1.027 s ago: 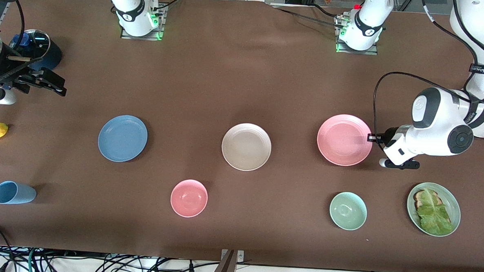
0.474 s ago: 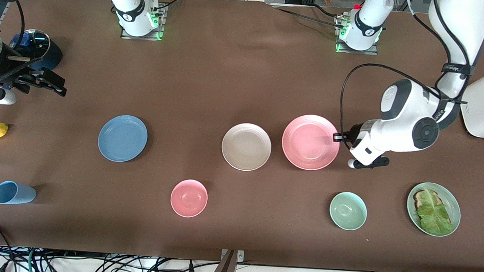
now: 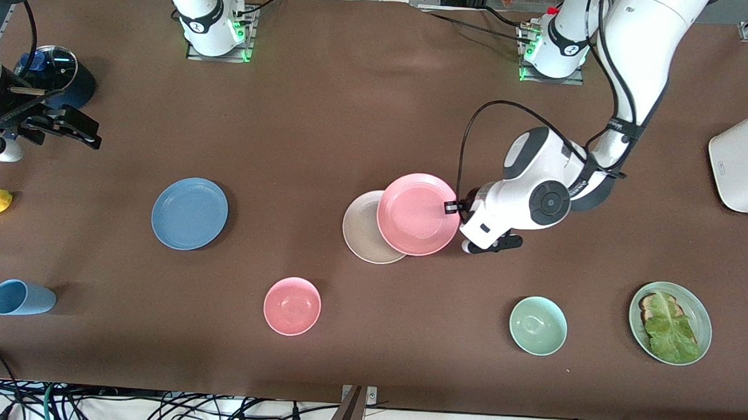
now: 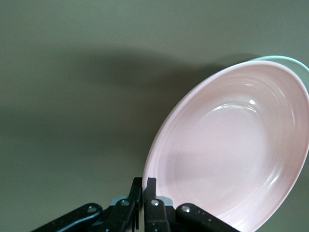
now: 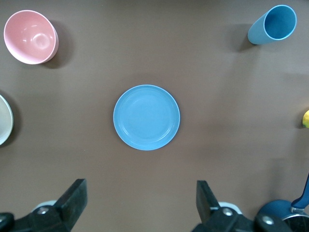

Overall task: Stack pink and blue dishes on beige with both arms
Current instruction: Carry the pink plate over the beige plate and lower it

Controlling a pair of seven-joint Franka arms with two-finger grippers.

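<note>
From the front I see the brown bench (image 3: 365, 127). The left hand (image 3: 452, 207) pinches the pink plate (image 3: 417, 214) by its rim, holding it partly over the beige plate (image 3: 362, 229). The blue plate (image 3: 189, 213) lies well apart from the beige plate, toward the right arm's end.

Left wrist view: fingers (image 4: 150, 191) clamped on the pink rim.

Right wrist view: my right hand (image 5: 140, 203) hangs wide open, holding nothing, above the bench near the blue plate.
</note>
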